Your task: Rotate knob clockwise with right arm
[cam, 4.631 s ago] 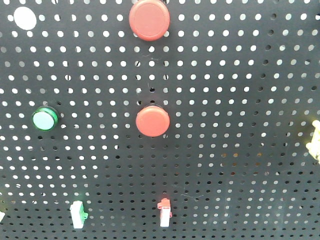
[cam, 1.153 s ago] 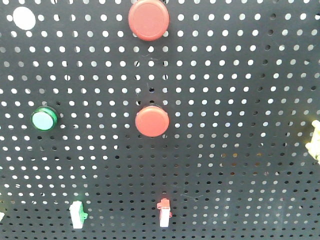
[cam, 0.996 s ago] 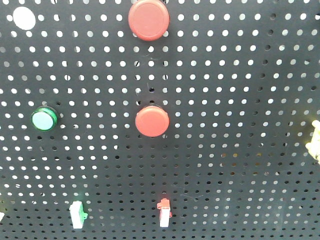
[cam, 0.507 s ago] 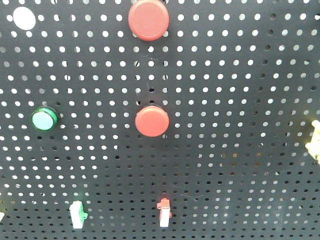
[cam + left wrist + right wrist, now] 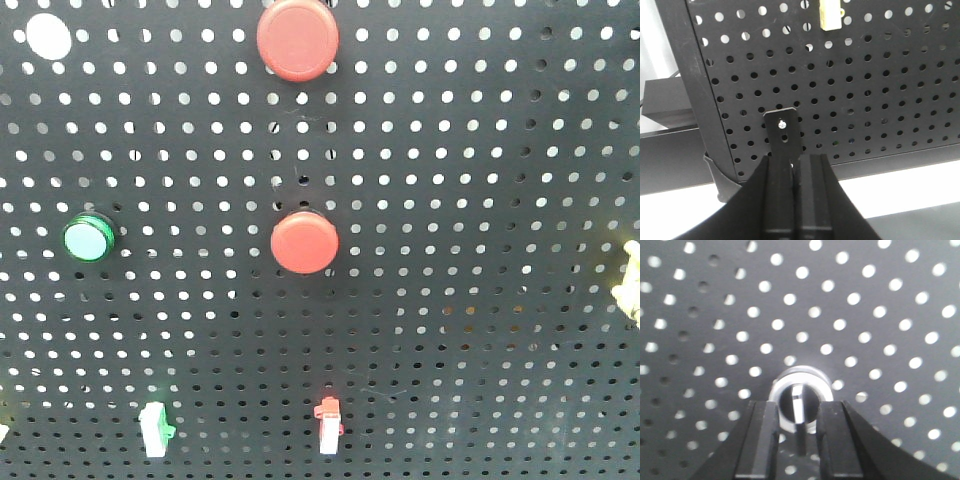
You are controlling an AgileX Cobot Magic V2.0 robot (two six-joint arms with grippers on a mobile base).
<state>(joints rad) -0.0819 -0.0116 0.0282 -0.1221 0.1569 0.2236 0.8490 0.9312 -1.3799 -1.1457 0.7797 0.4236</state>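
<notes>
My right end effector is partly open and holds nothing. The knob sits on the pegboard directly ahead, centred between my fingertips. Its pale grip bar runs parallel to my finger faces and appears clear of both. Judgement: close on the bar's flanks, then roll the wrist clockwise. My left end effector has its fingers together and empty, with no knob ahead of it, so the right is nearer.

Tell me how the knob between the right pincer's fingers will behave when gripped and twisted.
Probably rigid: the knob looks like hard plastic in a metal ring, fixed to the pegboard. It should turn rather than lift off. Its raised bar offers flat sides, so the right pincer likely won't slip.
</notes>
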